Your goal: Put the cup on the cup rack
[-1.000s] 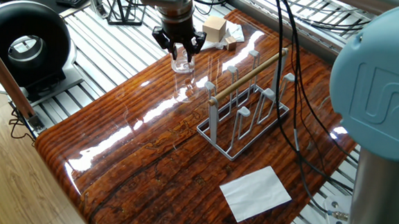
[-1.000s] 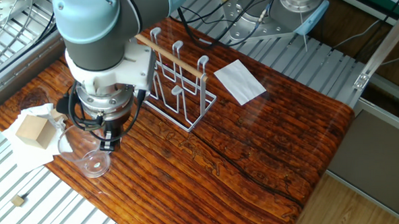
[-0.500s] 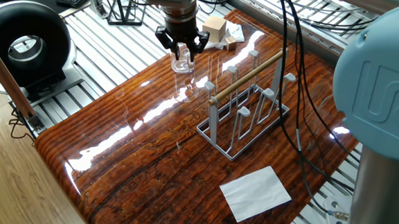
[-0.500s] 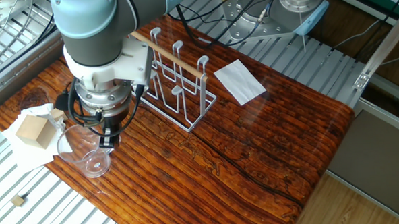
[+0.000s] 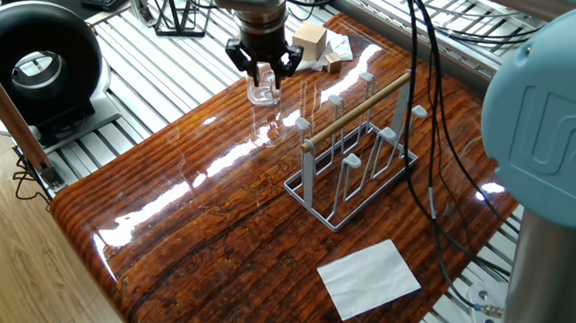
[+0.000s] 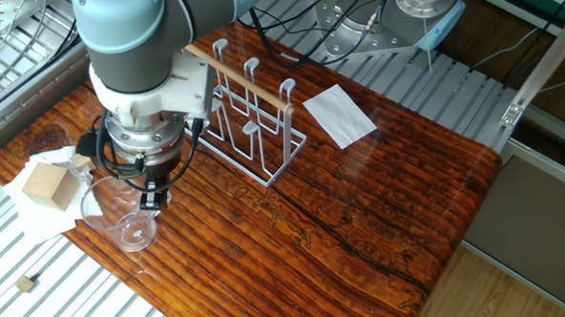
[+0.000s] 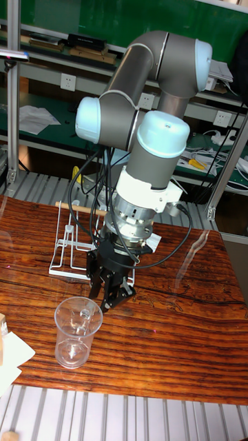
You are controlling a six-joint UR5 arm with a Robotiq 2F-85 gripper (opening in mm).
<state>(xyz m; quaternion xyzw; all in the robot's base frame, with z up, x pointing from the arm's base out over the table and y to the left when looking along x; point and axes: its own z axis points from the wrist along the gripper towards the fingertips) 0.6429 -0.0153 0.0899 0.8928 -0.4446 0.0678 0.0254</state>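
Presently: claw (image 7: 110,298) spread beside cup (image 7: 77,333) rim, empty; straddle wall squarely before clenching; cup rack (image 5: 356,155) right.

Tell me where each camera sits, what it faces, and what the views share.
One fixed view: high, beside the arm's base, looking across the table; blue joint at right, pincer over the cup.
The other fixed view: high, from the opposite side; wrist and pincer beside the cup.
Tall fixed view: raised above the table's edge by the cup, facing the whole arm.
All three share cup, pincer and rack.
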